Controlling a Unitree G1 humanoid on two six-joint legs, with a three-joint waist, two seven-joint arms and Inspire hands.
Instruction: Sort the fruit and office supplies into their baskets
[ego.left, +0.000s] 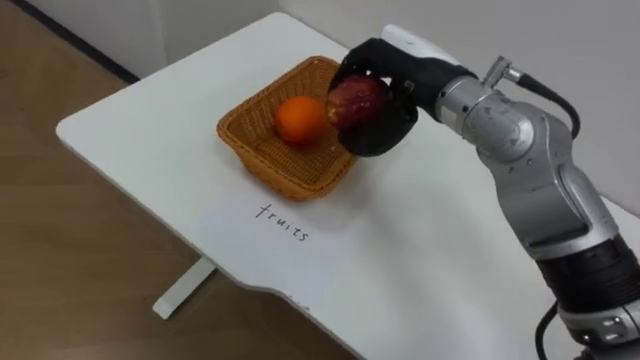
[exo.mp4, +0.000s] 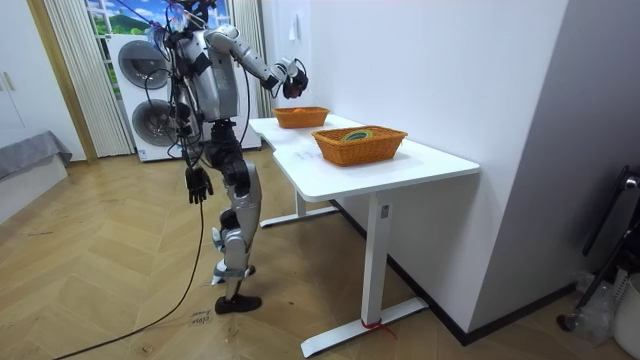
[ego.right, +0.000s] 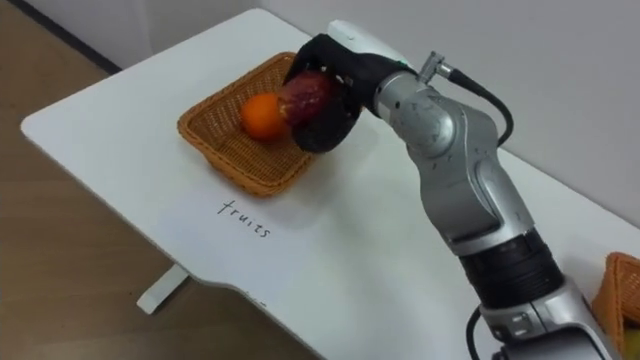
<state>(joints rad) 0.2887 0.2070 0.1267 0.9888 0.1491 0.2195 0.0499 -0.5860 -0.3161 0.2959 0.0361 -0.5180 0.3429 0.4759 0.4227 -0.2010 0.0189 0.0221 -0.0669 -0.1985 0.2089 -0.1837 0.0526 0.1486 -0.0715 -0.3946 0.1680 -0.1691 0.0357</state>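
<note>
Red apple clasped over basket; label "fruits".

- You can read one handwritten word, "fruits", in dark pen on the white table.
- It sits just in front of the wicker basket, by the basket's near edge, with its letters facing the robot's side of the table.

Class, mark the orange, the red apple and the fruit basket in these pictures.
orange (ego.left: 298, 119): left eye view, middle of its visible skin.
red apple (ego.left: 355, 99): left eye view, middle of its exposed red skin.
fruit basket (ego.left: 262, 155): left eye view, woven near wall just under the rim.
</note>
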